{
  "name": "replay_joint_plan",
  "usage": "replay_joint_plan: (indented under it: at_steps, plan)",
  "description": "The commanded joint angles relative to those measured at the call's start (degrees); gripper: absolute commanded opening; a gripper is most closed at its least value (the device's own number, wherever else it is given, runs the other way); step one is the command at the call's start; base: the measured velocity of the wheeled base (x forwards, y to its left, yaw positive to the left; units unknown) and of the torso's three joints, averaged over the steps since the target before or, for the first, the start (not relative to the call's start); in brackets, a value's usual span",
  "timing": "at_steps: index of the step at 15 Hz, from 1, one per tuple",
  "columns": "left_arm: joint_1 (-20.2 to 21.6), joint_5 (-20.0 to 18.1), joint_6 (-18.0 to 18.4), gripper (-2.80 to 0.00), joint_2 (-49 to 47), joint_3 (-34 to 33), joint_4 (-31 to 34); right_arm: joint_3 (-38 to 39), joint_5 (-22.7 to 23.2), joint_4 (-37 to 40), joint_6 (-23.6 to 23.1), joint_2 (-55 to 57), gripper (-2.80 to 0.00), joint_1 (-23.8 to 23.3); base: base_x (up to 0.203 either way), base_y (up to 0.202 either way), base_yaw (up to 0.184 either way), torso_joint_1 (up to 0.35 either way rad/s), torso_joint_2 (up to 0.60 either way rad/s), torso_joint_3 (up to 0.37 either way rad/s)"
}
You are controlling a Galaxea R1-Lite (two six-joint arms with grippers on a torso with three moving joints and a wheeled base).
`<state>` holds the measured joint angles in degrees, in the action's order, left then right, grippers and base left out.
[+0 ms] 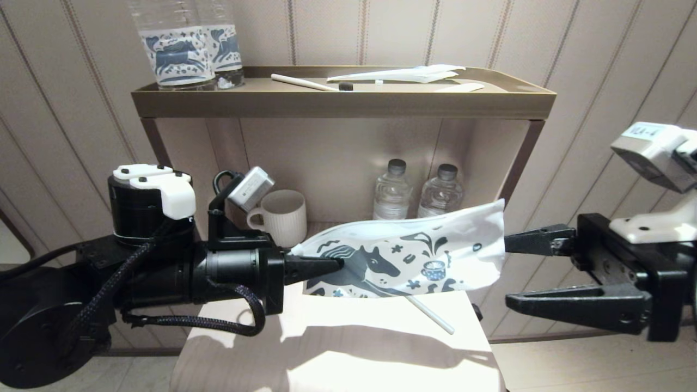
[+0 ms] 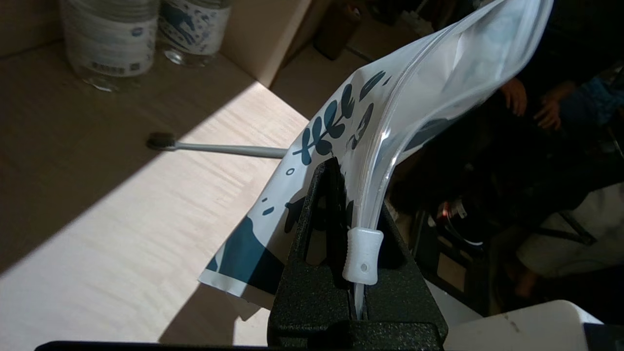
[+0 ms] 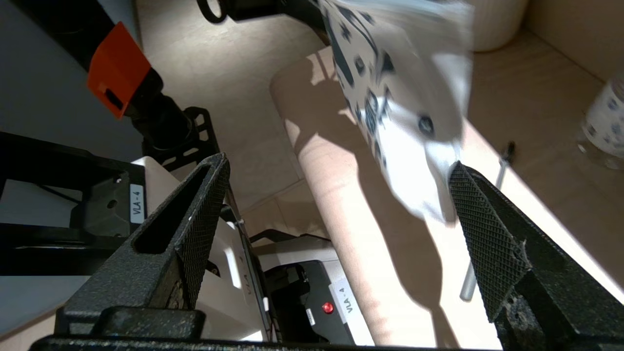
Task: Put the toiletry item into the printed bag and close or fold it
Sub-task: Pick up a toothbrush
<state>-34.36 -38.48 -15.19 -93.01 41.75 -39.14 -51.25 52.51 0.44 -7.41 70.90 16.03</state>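
So the toothbrush (image 1: 430,315) lies on the pale table (image 1: 337,348), partly under the printed bag (image 1: 405,258) held in the air above it. The left gripper (image 1: 326,267) reaches in level from the left, pinching the bag's zipper end. The right gripper (image 1: 509,272) sits just off the far edge, fingers spread wide, holding nothing.

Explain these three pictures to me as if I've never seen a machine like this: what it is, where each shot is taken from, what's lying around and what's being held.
This is a two-armed robot. The wide picture comes from a camera on its head; the other two come from cameras on its wrists, looking past the fingers.

The left tool is shut on one end of the printed bag, near its slider, holding it up in the air. The right tool is open, empty, just past the bag's far end.

The toothbrush lies on the pale table below, not in the bag. Behind stands a shelf with a mug, water bottles and, on top, another toothbrush.
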Motion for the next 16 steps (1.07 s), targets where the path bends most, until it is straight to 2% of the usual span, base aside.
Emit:
replay_joint_plan:
  at_steps: [1, 4, 5, 7, 8, 9, 11, 14, 16]
  plan:
    - [1.9, 0.0, -0.1, -2.8, 0.9, 1.3, 0.4, 1.8, 0.3, 0.9, -0.1, -2.8, 0.0, -3.0, 0.0, 0.0, 0.0, 0.0, 0.0, 0.0]
    - [2.5, 0.4, 4.0, -2.8, 2.9, 2.0, 7.6, 2.2, -0.4, 7.7, -0.5, -3.0, 0.0, -5.2, 0.0, 0.0, 0.0, 0.0, 0.0, 0.0]
    - [2.2, 2.6, 5.4, -2.8, 3.4, 2.5, 11.3, 2.5, -1.5, 8.4, -0.5, -2.4, 0.0, -5.5, 0.0, 0.0, 0.0, 0.0, 0.0, 0.0]
    - [1.0, 8.5, 7.3, -2.8, 4.5, 2.9, 14.3, 2.7, -5.3, 8.5, -0.7, -1.1, 0.0, -2.9, 0.0, 0.0, 0.0, 0.0, 0.0, 0.0]
    - [0.9, 8.6, 7.4, -2.8, 5.5, 2.6, 14.7, 2.7, -9.1, 8.5, -0.7, -0.1, 0.0, -1.3, 0.0, 0.0, 0.0, 0.0, 0.0, 0.0]
    - [0.7, 8.8, 7.4, -2.8, 6.2, 2.5, 15.0, 3.2, -13.7, 8.2, -0.8, 0.9, -2.8, -0.2, 0.0, 0.0, 0.0, 0.0, 0.0, 0.0]
    - [0.0, 8.9, 7.3, -2.8, 7.5, 2.4, 15.6, 3.5, -18.6, 7.6, -0.8, 1.5, -2.8, 2.9, 0.0, 0.0, 0.0, 0.0, 0.0, 0.0]
    - [-0.9, 10.1, 7.2, -2.8, 11.7, 2.6, 20.6, 2.3, -20.1, 7.9, -0.8, 2.8, -2.8, 4.2, 0.0, 0.0, 0.0, 0.0, 0.0, 0.0]
    - [-1.0, 13.1, 7.2, -2.8, 13.7, 2.7, 23.1, 1.8, -22.9, 8.0, -0.7, 4.0, -2.8, 4.8, 0.0, 0.0, 0.0, 0.0, 0.0, 0.0]
